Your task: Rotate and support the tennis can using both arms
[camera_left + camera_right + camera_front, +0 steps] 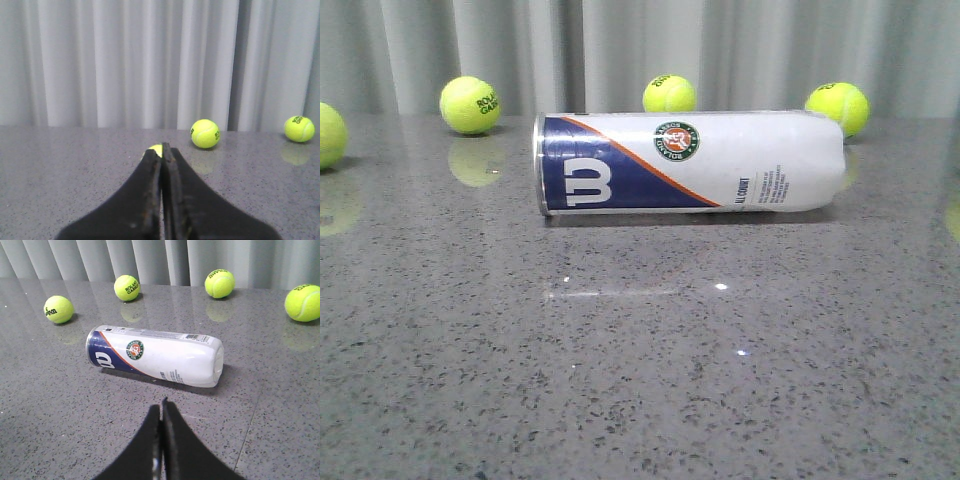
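While tennis can lies sideways at 12 o'clock, apart from closed right gripper, left gripper is closed too.

Front view: camera set low, facing forward across the grey speckled tabletop toward the pleated curtain; the lying tennis can fills mid-frame, near. Left wrist view: just above the tabletop, looking along the closed left claw at the curtain, with two tennis balls in sight and a third peeking behind the claw tips. Right wrist view: higher, tilted down past the closed right claw. It shares the can and curtain with the front view.
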{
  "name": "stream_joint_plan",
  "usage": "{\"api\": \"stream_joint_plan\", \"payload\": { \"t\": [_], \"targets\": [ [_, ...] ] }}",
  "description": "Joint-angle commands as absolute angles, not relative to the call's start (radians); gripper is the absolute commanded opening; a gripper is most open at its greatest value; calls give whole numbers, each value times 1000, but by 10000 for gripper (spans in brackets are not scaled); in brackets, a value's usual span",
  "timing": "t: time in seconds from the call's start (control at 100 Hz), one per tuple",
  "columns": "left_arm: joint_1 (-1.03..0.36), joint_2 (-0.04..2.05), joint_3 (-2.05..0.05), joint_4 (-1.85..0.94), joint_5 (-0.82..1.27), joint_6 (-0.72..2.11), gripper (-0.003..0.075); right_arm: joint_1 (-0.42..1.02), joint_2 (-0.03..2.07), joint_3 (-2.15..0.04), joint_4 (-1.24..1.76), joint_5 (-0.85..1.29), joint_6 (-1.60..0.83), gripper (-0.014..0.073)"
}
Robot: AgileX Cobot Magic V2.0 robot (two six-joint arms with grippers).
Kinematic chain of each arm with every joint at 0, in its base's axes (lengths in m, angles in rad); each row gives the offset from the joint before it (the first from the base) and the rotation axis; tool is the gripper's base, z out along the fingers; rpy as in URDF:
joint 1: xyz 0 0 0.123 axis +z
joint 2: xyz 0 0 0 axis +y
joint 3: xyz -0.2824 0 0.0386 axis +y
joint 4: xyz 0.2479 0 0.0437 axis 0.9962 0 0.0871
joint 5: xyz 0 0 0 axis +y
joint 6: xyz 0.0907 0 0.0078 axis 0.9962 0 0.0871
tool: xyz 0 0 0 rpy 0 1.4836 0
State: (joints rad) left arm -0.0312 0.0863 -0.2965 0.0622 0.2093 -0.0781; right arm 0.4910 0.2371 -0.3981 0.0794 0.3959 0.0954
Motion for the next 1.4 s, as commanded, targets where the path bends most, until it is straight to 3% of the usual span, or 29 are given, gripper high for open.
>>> {"api": "stream_joint_plan", "payload": {
  "t": [0.0, 0.39, 0.51, 0.63, 0.7, 0.98, 1.39],
  "targets": [
    [-30, 189, -410, 66, 230, -86, -21, 486, 244, -423, 73, 329, 92, -55],
    [-30, 586, -719, 51, 569, -86, 3, 486, 244, -423, 73, 329, 92, -55],
    [-30, 697, -802, 33, 662, -86, 169, 486, 244, -423, 73, 329, 92, -55],
    [-30, 783, -858, 0, 695, -86, 417, 486, 244, -423, 73, 329, 92, -55],
    [-30, 827, -884, -46, 699, -86, 484, 486, 244, -423, 73, 329, 92, -55],
    [-30, 992, -957, -348, 715, 16, 440, 486, 244, -423, 73, 329, 92, -55],
    [-30, 1268, -1041, -959, 1005, 394, 440, 486, 244, -423, 73, 329, 92, -55]
  ]
}}
